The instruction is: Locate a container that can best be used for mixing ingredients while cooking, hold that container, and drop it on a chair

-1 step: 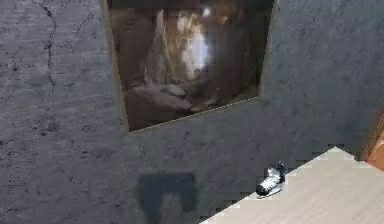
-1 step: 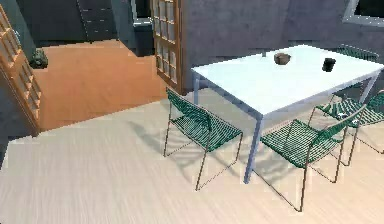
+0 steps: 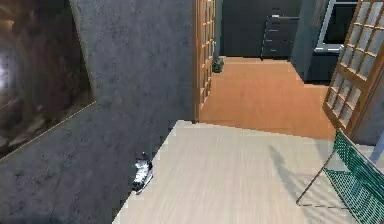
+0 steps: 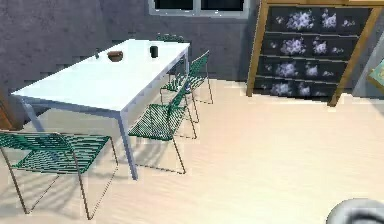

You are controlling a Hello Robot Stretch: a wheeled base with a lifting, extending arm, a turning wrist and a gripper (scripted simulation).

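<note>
Nobody can tell from here if the end effector is wide, narrow or holding something.

In the arm side view, a small bowl [image 4: 116,56] sits on the far part of a long white desk [image 4: 80,90]. The bowl is dark brown, round and low. A dark cup [image 4: 154,50] stands near it, a bit to the right, and the two do not touch.

Green wire chairs stand around the desk. One chair [image 4: 50,152] is at the near end, at the picture's left. A second chair [image 4: 165,118] is pushed up to the desk's long right side, and a third chair [image 4: 196,75] is just behind it. A fourth chair [image 4: 172,39] peeks out at the far end.

To the right of the chairs, the pale wood floor [image 4: 270,150] is wide and bare. It runs up to a dark dresser [image 4: 310,50] with flowers painted on it, which stands against the back wall.

In the forward view, a grey wall [image 3: 130,90] is close on the left, with a framed picture [image 3: 35,75] on it. A small white and dark thing [image 3: 142,175] lies on the floor by the wall. Ahead, a doorway leads to an orange floor [image 3: 260,95], with a wooden door [image 3: 205,50] on its left side.
</note>
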